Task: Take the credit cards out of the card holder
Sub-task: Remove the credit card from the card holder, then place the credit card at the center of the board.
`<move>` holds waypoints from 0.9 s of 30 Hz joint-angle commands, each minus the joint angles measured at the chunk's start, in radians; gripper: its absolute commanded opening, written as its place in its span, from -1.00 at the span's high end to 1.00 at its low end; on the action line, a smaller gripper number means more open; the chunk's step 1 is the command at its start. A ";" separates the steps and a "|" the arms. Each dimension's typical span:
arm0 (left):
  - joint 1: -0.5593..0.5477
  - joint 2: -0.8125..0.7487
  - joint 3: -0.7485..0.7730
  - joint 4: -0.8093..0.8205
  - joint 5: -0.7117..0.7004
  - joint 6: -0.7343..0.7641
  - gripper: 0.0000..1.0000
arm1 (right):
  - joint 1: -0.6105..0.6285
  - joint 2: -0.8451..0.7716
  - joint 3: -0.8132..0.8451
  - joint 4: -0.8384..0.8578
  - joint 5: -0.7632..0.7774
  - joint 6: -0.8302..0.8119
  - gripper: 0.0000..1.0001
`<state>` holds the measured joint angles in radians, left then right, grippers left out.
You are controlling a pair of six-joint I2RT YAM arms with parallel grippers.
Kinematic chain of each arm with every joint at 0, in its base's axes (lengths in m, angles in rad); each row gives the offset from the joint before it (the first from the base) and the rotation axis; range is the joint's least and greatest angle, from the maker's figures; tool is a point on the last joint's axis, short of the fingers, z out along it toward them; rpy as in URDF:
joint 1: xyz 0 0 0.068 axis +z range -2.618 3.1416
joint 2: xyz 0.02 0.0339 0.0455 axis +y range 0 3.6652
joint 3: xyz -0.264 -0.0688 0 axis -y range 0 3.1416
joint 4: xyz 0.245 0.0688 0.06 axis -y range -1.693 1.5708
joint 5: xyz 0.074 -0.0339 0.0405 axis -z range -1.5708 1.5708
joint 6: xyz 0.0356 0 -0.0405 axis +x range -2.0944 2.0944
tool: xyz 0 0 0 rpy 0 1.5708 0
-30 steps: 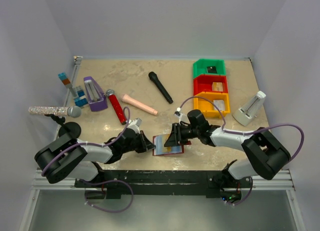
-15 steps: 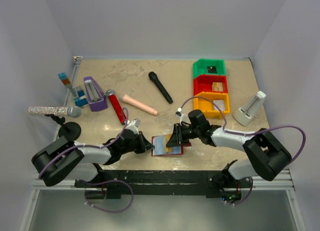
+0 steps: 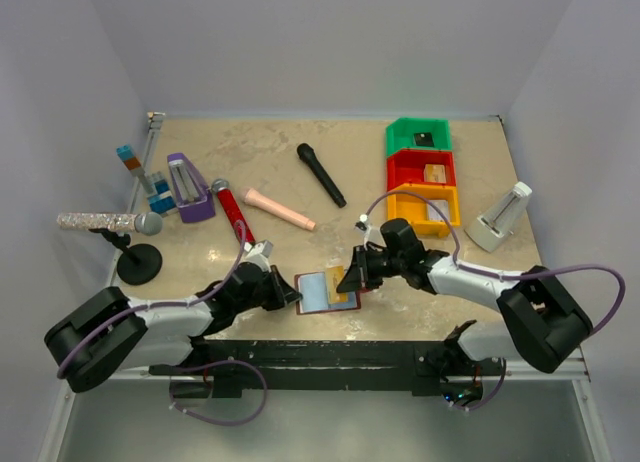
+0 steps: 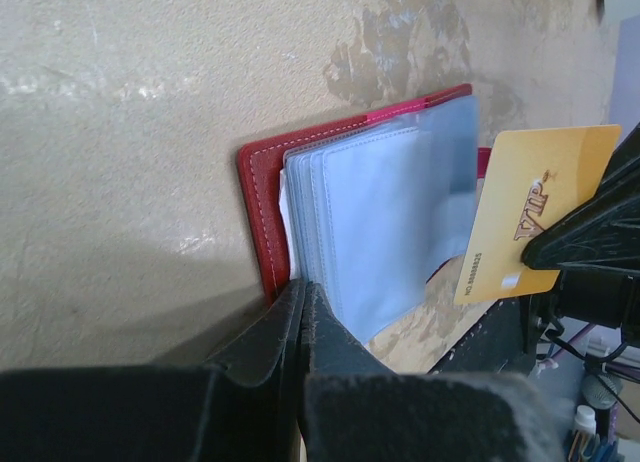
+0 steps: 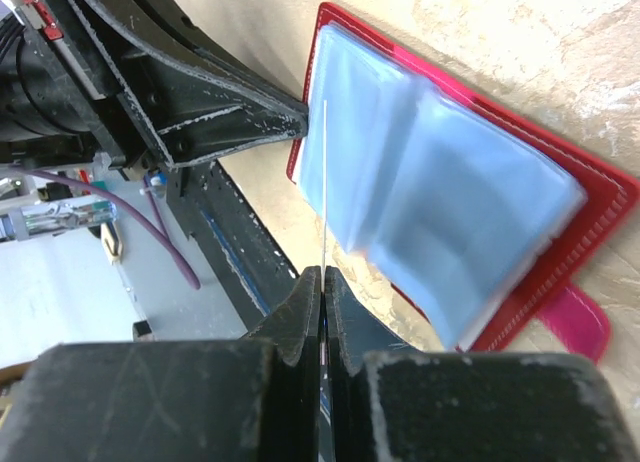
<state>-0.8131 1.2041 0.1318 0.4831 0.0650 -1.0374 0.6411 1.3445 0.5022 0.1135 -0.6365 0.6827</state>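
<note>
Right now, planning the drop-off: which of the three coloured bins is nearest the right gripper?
The orange bin, frontmost; the red bin and green bin sit behind it.

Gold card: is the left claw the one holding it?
No, the right claw pinches the gold card; the left claw is at the holder.

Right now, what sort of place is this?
Probably a robot lab test cell: a table boxed in by white walls, left arm and right arm bolted at its near edge, and props like a black microphone and coloured bins.
</note>
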 commanded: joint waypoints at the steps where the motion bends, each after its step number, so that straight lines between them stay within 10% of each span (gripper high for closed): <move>1: -0.003 -0.073 -0.043 -0.178 -0.060 0.017 1.00 | -0.003 -0.054 0.022 -0.063 0.034 -0.043 1.00; 17: 0.015 -0.517 0.035 -0.687 -0.189 0.105 0.95 | -0.003 -0.234 0.021 -0.181 0.060 -0.051 1.00; 22: 0.017 -0.670 0.092 -0.761 -0.189 0.125 -0.24 | -0.003 -0.307 0.015 -0.151 0.058 -0.029 1.00; 27: 0.014 -0.790 0.072 -0.585 -0.130 0.070 -0.43 | -0.001 -0.381 -0.045 0.131 0.046 0.137 1.00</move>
<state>-0.8005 0.4679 0.1879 -0.2344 -0.1081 -0.9428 0.6411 1.0149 0.4889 0.0048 -0.5892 0.6884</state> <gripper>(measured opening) 0.707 0.011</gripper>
